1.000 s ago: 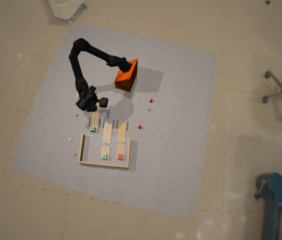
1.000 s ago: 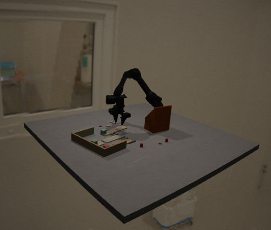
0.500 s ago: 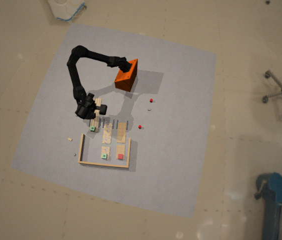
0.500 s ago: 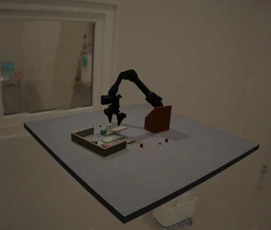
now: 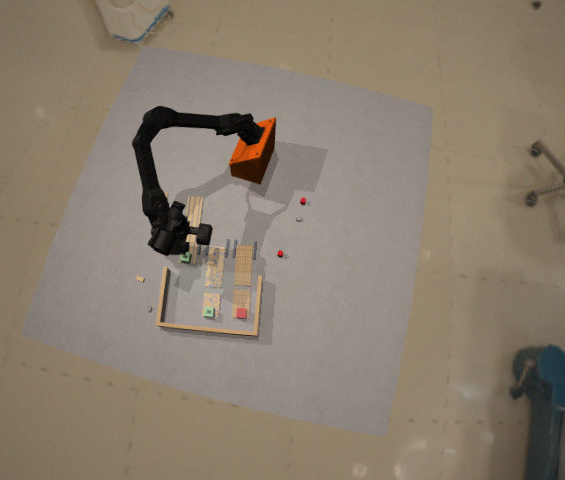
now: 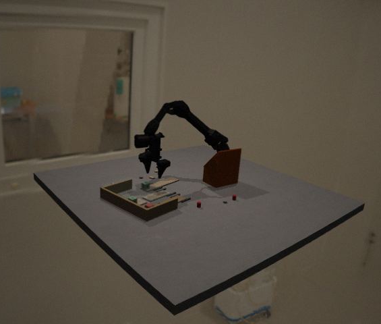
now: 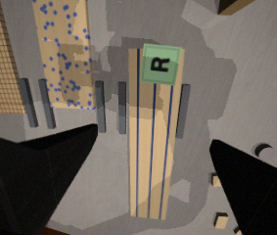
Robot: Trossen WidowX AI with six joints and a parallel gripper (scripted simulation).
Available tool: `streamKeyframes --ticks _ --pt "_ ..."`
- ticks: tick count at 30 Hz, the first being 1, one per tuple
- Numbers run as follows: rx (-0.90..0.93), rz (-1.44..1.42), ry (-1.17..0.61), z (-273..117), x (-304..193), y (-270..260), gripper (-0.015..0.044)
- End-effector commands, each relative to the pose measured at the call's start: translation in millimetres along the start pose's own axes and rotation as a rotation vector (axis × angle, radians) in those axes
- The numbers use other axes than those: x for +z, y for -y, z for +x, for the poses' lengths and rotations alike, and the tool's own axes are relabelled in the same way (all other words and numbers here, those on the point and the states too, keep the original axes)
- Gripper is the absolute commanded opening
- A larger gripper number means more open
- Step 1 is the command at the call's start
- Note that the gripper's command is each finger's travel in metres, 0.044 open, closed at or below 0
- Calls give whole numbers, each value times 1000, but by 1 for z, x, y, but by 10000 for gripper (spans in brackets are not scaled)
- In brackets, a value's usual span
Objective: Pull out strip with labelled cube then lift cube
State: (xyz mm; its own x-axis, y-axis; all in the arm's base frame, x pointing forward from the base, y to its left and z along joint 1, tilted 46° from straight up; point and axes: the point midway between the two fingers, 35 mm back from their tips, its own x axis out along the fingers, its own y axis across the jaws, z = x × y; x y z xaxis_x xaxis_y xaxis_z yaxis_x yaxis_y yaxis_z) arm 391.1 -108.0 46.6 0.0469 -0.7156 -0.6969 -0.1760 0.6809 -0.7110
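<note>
The striped strip (image 5: 195, 209) (image 6: 164, 182) (image 7: 143, 171) is in one piece, with the green cube marked R (image 5: 185, 257) (image 6: 145, 185) (image 7: 161, 64) on its far end. My gripper (image 6: 154, 175) (image 7: 153, 136) is open and empty, above the striped strip, its fingers wide on either side of it in the wrist view. The dotted strip (image 5: 214, 276) (image 7: 74, 29) shows a gap; its far piece (image 5: 211, 299) bears another green cube (image 5: 209, 312) (image 6: 132, 198). The gridded strip (image 5: 243, 266) (image 7: 1, 59) also shows a gap; its far piece (image 5: 241, 296) bears a red cube (image 5: 241, 313) (image 6: 148, 205).
Dark guide rails (image 7: 122, 108) stand beside the strips. A low wooden three-sided wall (image 5: 207, 328) (image 6: 122, 204) surrounds the far pieces. Small tan blocks (image 5: 139, 279) (image 7: 221, 220) lie beyond the striped strip. Two red cylinders (image 5: 280, 253) (image 6: 198, 204) stand on the other side.
</note>
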Motion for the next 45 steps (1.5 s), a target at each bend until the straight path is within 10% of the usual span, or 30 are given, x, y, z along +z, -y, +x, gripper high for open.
streamKeyframes --ticks 1,13,21,45 --pt "-4 6 -4 -1 16 0 440" --pt "-4 8 -3 -4 53 0 440" --pt "-3 8 -3 6 53 0 250" --pt "-6 8 -3 45 52 0 250"
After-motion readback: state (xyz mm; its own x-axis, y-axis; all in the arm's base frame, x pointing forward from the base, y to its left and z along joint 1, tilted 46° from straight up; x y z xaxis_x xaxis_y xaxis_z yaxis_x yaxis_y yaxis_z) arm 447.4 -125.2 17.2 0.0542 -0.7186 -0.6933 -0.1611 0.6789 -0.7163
